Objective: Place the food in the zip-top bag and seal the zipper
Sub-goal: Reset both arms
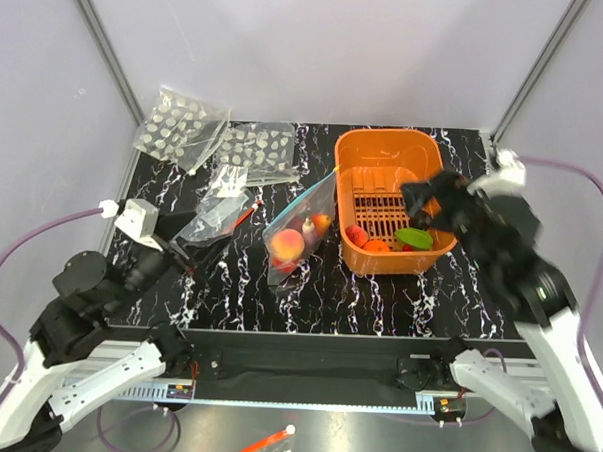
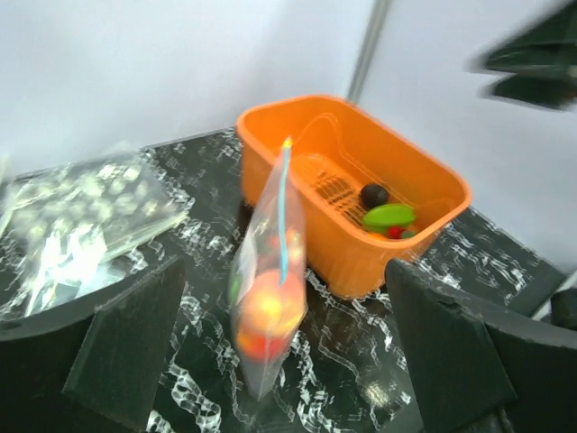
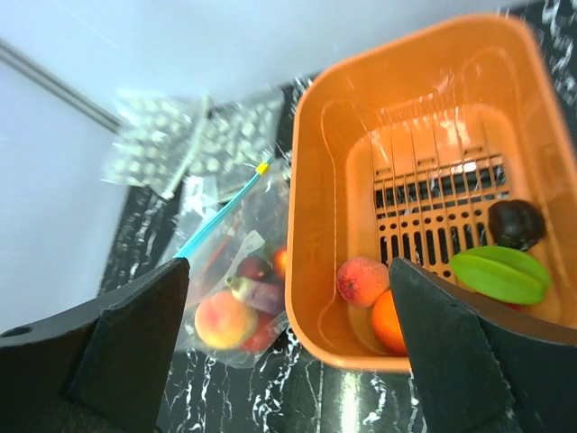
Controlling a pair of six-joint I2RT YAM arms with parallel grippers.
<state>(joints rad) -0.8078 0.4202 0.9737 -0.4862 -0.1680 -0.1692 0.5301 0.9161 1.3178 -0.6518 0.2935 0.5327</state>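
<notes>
left hand released, fingers wide apart, empty | right hand released above the orange basket, empty | zip-top bag on the counter just left of the basket, food inside (more pieces lie in the basket) | zipper runs along the bag's upper edge

The bag is thin, clear, shiny plastic; the toy fruit inside looks smooth and glossy. The orange basket is smooth moulded plastic. The table is polished black with white veins.
</notes>
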